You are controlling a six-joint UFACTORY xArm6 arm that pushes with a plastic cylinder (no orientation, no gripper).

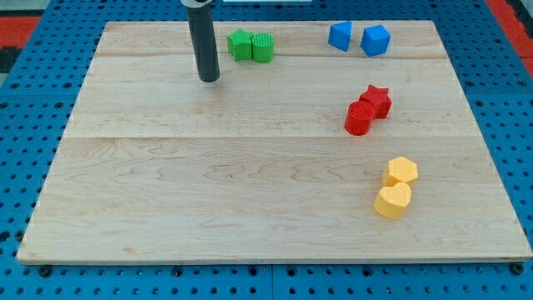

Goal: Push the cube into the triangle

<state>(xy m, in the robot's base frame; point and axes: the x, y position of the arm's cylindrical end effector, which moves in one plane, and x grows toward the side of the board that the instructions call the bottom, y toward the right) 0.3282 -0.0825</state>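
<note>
A blue cube [376, 40] sits near the view's top right on the wooden board [250, 200]. A blue triangle-like block [340, 36] stands just to its left, with a small gap between them. My tip [209, 79] rests on the board at the upper left of centre, far to the left of both blue blocks. It touches no block.
A green star [240, 44] and a green rounded block [262, 47] sit together just up and right of my tip. A red star [376, 99] touches a red cylinder [359, 118] at the right. A yellow hexagon [401, 171] and a yellow heart [392, 201] lie at the lower right.
</note>
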